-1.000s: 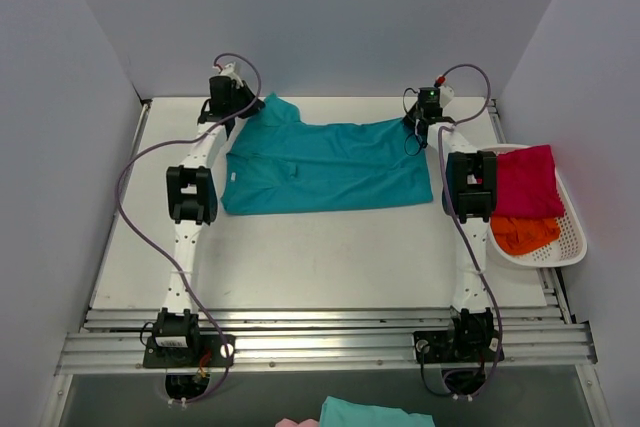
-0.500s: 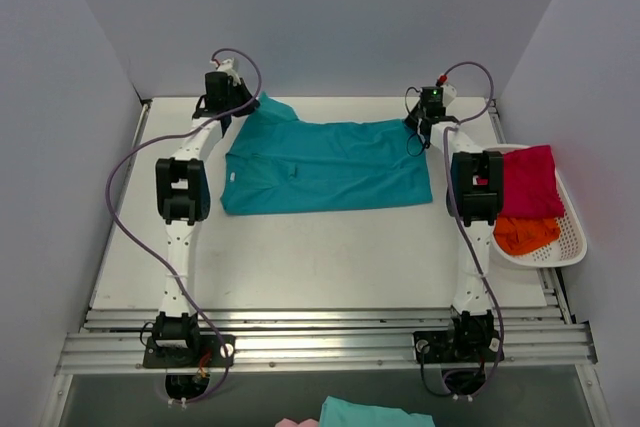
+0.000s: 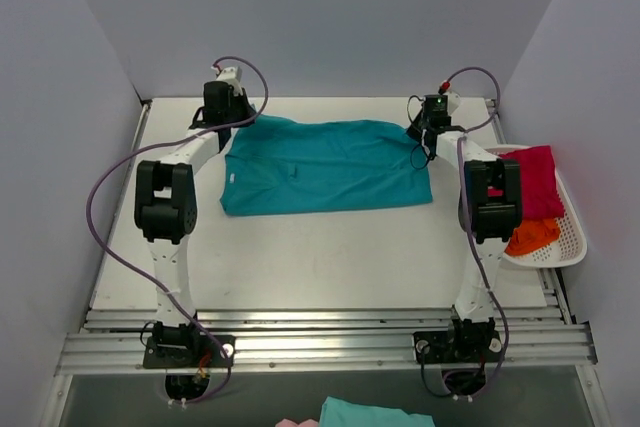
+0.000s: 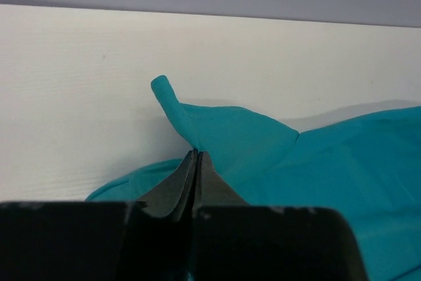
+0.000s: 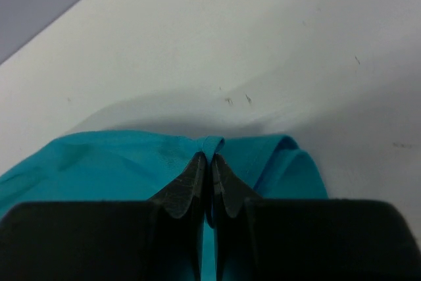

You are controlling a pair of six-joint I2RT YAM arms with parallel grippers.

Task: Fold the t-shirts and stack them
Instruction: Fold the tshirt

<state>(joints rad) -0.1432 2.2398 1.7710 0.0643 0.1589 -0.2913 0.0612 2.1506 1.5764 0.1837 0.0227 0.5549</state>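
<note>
The teal-blue t-shirt (image 3: 325,165) lies spread across the far middle of the table. My left gripper (image 3: 231,119) is shut on its far left corner; in the left wrist view the jaws (image 4: 196,154) pinch a raised fold of teal cloth (image 4: 223,136). My right gripper (image 3: 427,132) is shut on its far right corner; in the right wrist view the jaws (image 5: 210,158) pinch a small loop of teal cloth (image 5: 118,162). The crimson-pink t-shirt (image 3: 535,179) and the orange t-shirt (image 3: 530,236) lie crumpled in the white basket (image 3: 570,247) at the right.
The back wall stands just beyond both grippers. The basket sits off the table's right edge, beside the right arm. A teal cloth (image 3: 375,413) and a bit of pink show below the front rail.
Both grippers are still near the back wall, holding the shirt's far corners. The far edge has stretched straighter and the shirt lies flatter.
</note>
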